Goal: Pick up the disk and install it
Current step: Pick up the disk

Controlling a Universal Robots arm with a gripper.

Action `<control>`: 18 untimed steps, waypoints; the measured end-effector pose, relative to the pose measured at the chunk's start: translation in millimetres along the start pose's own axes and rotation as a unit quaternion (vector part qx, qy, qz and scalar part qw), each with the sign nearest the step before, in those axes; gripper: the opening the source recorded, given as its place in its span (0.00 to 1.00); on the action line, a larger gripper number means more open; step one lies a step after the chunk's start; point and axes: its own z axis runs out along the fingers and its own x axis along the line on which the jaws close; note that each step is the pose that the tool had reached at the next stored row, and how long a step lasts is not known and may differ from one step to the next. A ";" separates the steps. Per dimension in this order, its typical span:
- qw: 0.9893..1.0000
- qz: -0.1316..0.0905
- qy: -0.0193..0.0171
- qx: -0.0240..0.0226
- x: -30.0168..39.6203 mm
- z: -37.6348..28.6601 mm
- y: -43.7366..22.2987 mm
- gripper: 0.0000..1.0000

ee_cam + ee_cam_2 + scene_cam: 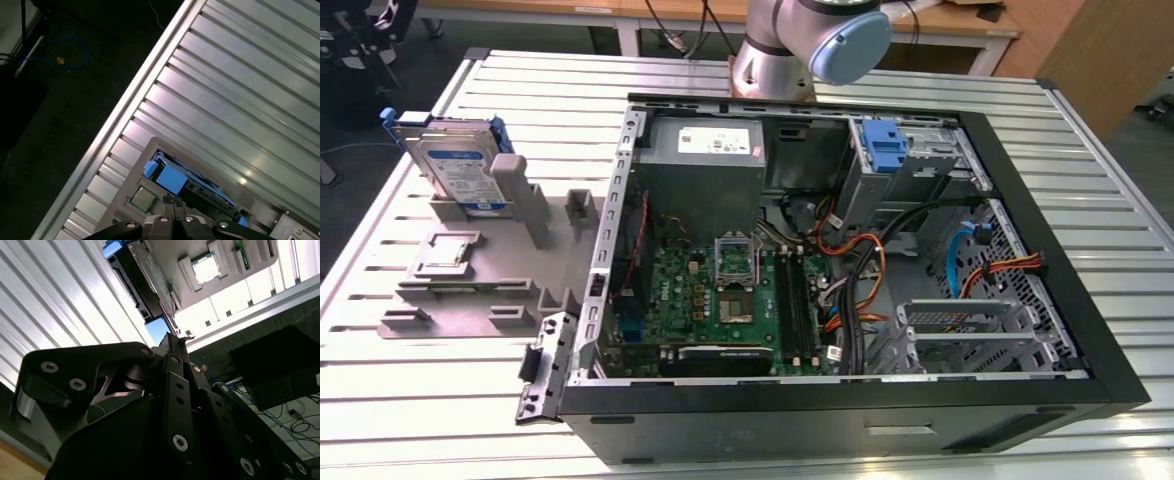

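Ribbed tabletop [534, 75] bears the disk [454, 168], not yet picked up, upright in a grey stand [460, 290] at the exterior view's left of the computer case [854, 425], while the gripper [172, 202] hovers above it, jaws closed on nothing.

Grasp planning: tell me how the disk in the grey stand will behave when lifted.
The disk looks rigid, a metal body in a blue carrier, so it should not flex and is probably heavy for its size. Standing on edge in the grey stand, it may tip if nudged.
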 end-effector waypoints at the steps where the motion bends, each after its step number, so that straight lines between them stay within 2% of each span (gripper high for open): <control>1: 1.000 -0.006 0.000 0.000 0.0 0.0 0.0 0.10; 5: 1.000 -0.028 0.001 0.000 0.0 0.0 0.0 0.10; 9: 0.999 -0.051 0.001 0.001 0.0 0.0 0.0 0.10; 14: 0.997 -0.078 0.002 0.001 0.0 0.0 0.0 0.10; 18: 0.995 -0.101 0.003 0.001 0.0 0.1 0.0 0.10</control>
